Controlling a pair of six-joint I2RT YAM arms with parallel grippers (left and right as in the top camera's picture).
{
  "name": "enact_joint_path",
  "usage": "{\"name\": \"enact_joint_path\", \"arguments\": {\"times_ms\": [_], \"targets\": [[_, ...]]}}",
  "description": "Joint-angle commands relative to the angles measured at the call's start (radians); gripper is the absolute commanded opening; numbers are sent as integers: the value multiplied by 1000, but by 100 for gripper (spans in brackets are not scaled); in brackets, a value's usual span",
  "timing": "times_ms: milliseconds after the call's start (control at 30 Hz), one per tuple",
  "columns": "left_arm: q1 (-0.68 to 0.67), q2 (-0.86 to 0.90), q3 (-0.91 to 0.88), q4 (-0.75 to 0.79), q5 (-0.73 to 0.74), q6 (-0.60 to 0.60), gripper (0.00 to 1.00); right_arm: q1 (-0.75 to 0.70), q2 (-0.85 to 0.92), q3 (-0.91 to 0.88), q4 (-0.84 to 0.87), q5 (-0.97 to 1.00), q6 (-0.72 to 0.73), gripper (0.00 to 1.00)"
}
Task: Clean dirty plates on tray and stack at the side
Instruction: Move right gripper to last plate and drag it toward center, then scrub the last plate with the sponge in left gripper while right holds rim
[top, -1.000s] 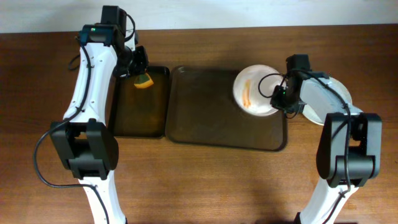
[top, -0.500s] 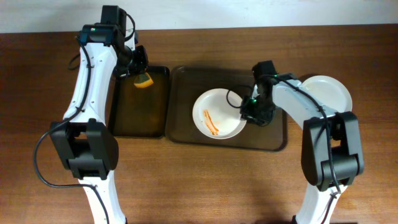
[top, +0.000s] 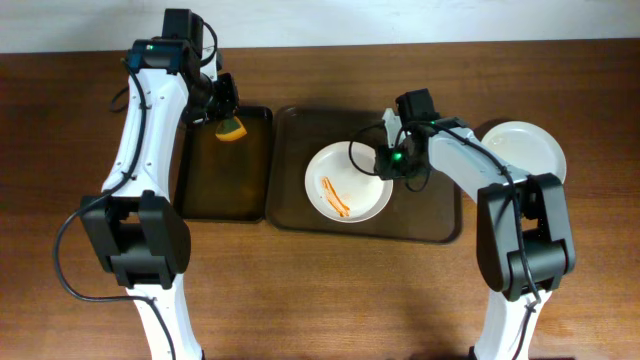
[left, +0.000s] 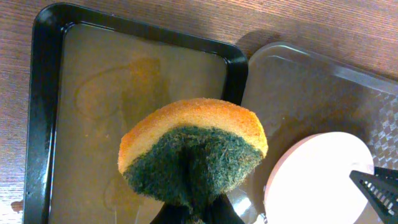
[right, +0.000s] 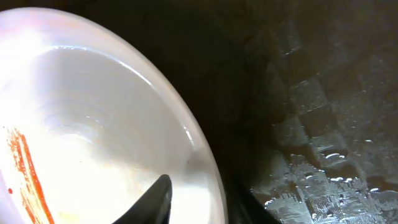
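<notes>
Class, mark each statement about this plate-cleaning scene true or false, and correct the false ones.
1. A second plate lies on the table, right of the brown tray. True.
2. The left gripper holds a sponge. True.
3. The dirty plate lies on the bare table. False: it lies in the brown tray.
4. The right gripper grips the dirty plate's rim. True.
5. The sponge touches the dirty plate. False: it hangs over the black tray, apart from the plate.
</notes>
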Motion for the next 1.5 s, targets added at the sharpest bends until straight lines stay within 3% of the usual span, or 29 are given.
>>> {"name": "enact_joint_path", "arguments": {"times_ms": [0, 100, 233, 300, 367, 467, 533, 600, 633, 733, 900, 1100, 1167, 1267, 1467], "targets": [[-2, 9, -7, 4, -3, 15, 0, 16, 24, 14, 1, 34, 67, 23], [-2, 9, -7, 2, -3, 15, 0, 21, 43, 14, -24, 35, 196, 4], [-2, 9, -7, 3, -3, 15, 0, 19, 43, 14, -87, 106, 512, 4], [-2, 9, -7, 2, -3, 15, 0, 19, 43, 14, -77, 106, 578, 4], [-2, 9, -7, 2, -3, 15, 0, 14, 43, 14, -72, 105, 577, 4], [-2, 9, -7, 5, -3, 15, 0, 8, 43, 14, -65, 100, 543, 20], [-9, 9, -7, 6, -4, 15, 0, 8, 43, 14, -64, 98, 543, 21], [-30, 17, -15, 23, -4, 15, 0, 9, 47, 14, -64, 98, 543, 15], [-45, 26, -20, 33, -3, 15, 0, 9, 53, 14, -64, 102, 543, 4], [-98, 77, -29, 59, -3, 19, 0, 9, 64, 13, -66, 110, 517, 4], [-264, 202, -29, 182, 21, 164, 0, 8, 64, 13, -64, 113, 497, 4], [-386, 264, -29, 348, 22, 182, 0, 8, 64, 13, -61, 113, 497, 4], [-397, 314, -29, 341, -49, 74, 0, 8, 64, 13, -61, 113, 497, 4], [-397, 338, -29, 231, -190, -238, 0, 8, 64, 13, -62, 112, 494, 4], [-434, 338, -29, -23, -132, -224, 0, 8, 64, 13, -57, 112, 494, 4]]}}
